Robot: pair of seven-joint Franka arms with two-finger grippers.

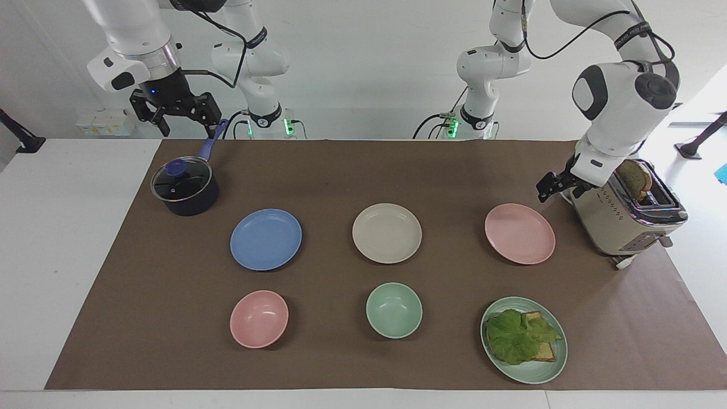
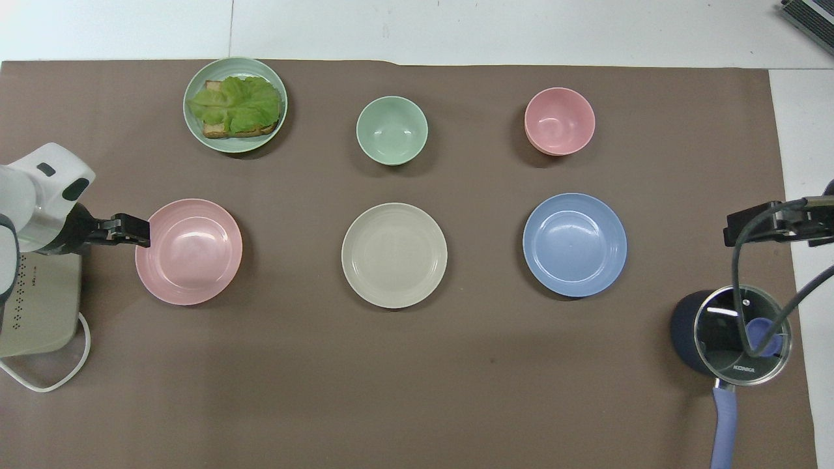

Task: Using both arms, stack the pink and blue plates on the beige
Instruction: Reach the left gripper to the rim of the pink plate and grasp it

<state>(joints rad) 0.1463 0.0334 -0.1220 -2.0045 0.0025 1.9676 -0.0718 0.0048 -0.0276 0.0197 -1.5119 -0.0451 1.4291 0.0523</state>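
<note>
Three equal plates lie in a row on the brown mat: the blue plate (image 1: 266, 239) (image 2: 575, 244), the beige plate (image 1: 387, 233) (image 2: 394, 255) in the middle, and the pink plate (image 1: 519, 234) (image 2: 189, 251). My left gripper (image 1: 544, 190) (image 2: 133, 231) hangs between the toaster and the pink plate, open and empty, its tips well above the plate's rim. My right gripper (image 1: 191, 128) (image 2: 749, 229) waits open and empty, high up beside the pot.
A toaster (image 1: 625, 216) (image 2: 39, 299) with bread stands at the left arm's end. A lidded dark pot (image 1: 184, 187) (image 2: 733, 332) stands at the right arm's end. Farther from the robots lie a pink bowl (image 1: 258, 318), a mint bowl (image 1: 393, 310) and a green plate (image 1: 539, 372) of lettuce toast.
</note>
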